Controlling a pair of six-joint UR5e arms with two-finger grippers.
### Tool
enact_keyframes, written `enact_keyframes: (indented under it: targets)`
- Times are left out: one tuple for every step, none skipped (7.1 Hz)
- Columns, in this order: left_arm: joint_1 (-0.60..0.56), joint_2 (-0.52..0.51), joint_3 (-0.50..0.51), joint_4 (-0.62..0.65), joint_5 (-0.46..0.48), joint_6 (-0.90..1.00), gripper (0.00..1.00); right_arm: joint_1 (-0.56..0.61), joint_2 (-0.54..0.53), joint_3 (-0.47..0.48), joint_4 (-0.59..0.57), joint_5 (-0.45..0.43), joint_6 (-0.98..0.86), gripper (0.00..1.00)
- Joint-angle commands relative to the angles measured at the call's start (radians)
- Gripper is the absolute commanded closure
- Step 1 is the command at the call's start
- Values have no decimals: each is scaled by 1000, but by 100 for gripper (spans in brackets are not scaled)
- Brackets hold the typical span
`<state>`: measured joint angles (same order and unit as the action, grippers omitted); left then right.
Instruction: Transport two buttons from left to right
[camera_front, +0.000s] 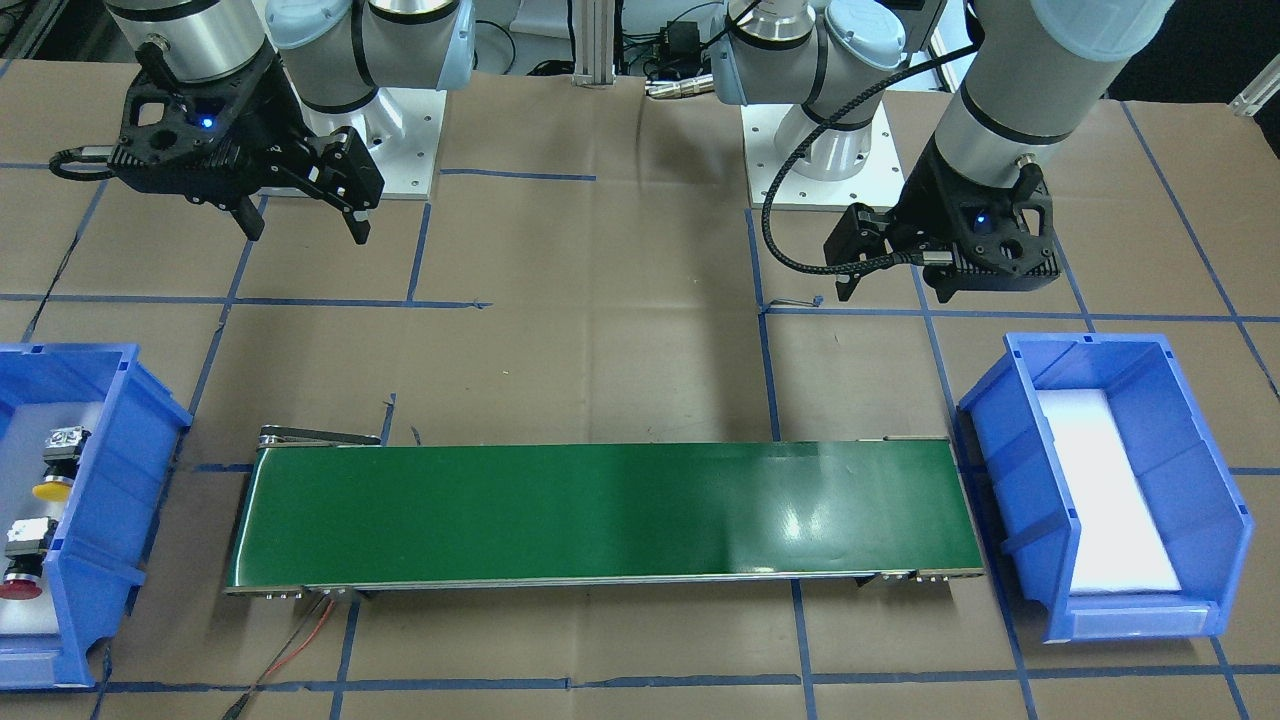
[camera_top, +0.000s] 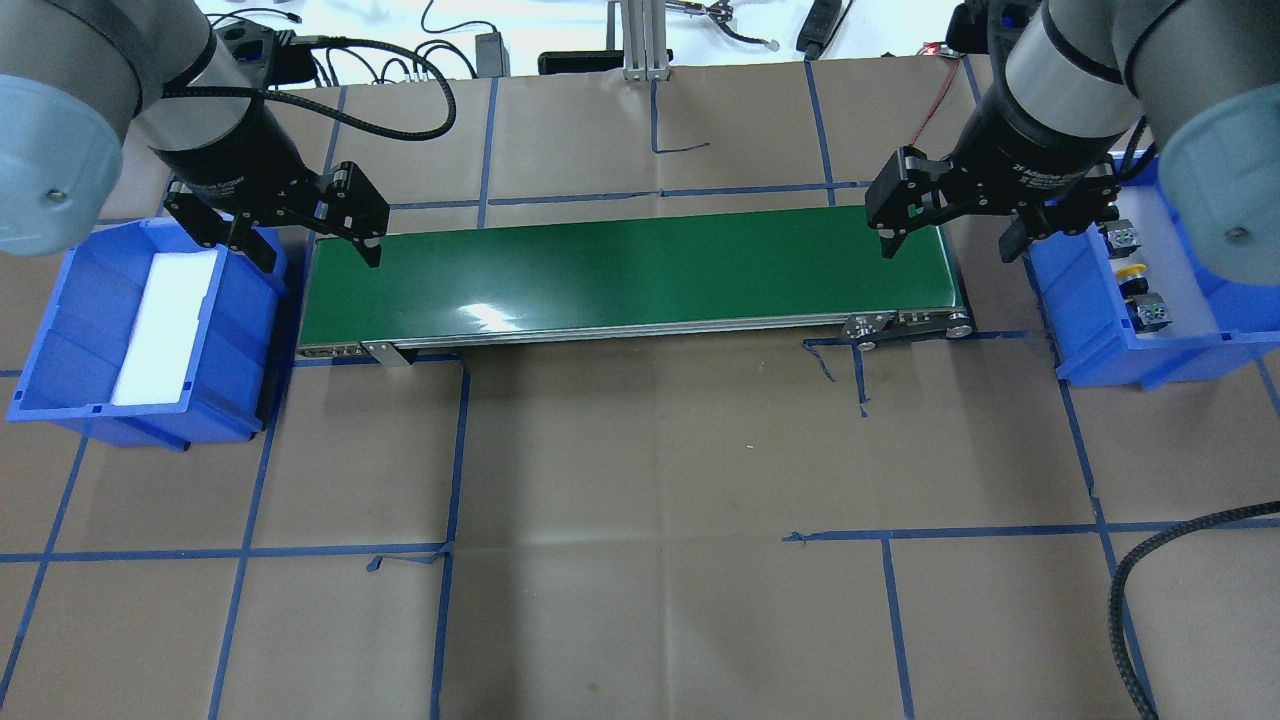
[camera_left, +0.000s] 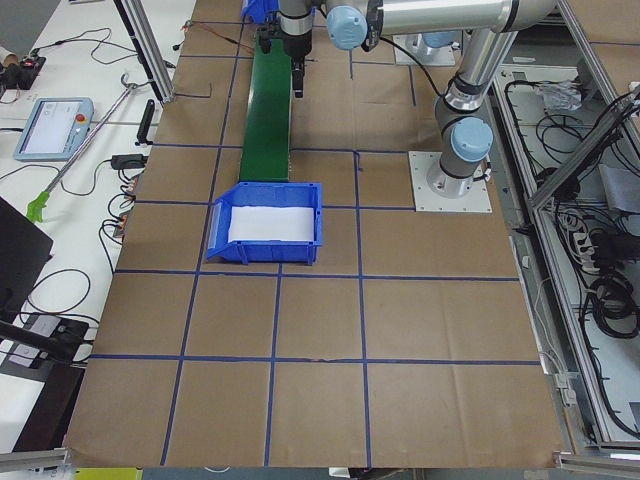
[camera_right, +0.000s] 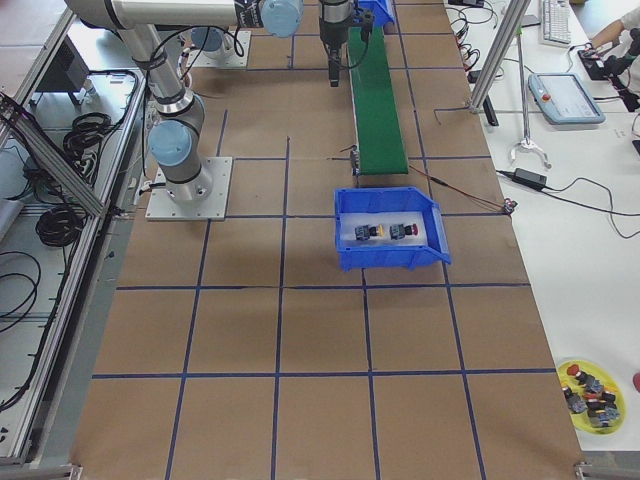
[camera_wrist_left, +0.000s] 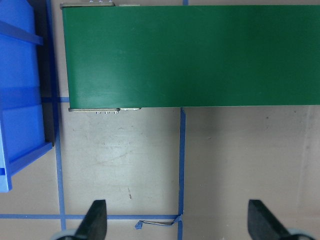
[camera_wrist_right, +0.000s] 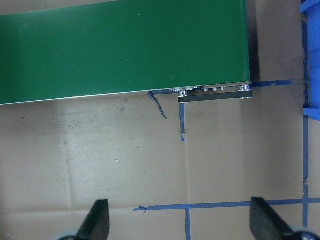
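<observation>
Brown paper table (camera_top: 640, 450) on my feed: one green belt (camera_front: 600, 515), two blue bins, two buttons. Yellow button (camera_front: 58, 462) and red button (camera_front: 25, 562) lie in the right-arm-end bin (camera_front: 110, 480); the other bin (camera_front: 1010, 470) sits at the belt's far end. Left gripper (camera_top: 320, 258) and right gripper (camera_top: 948, 252) have jaws spread wide, gripping nothing.

You are standing in a robotics lab, at a test cell. The table (camera_top: 650, 450) is papered brown and gridded with blue tape (camera_top: 1000, 531). Robot arms bolt onto metal base plates (camera_left: 450, 190), and a small green conveyor (camera_front: 600, 510) sits between blue bins (camera_front: 1190, 440). Beside you are teach pendants (camera_left: 50, 128), cable bundles (camera_left: 600, 290) and aluminium framing (camera_right: 497, 50).
</observation>
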<state>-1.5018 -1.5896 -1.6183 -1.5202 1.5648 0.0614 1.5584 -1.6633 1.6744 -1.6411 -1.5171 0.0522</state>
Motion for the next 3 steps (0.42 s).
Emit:
enact_keyframes:
  targets:
    - [0, 0, 0, 0, 0, 0, 0, 0, 0, -1, 1, 0, 0, 0]
    - [0, 0, -2, 0, 0, 0, 0, 0, 0, 1, 0, 0, 0, 0]
    - [0, 0, 0, 0, 0, 0, 0, -1, 0, 2, 0, 0, 0, 0]
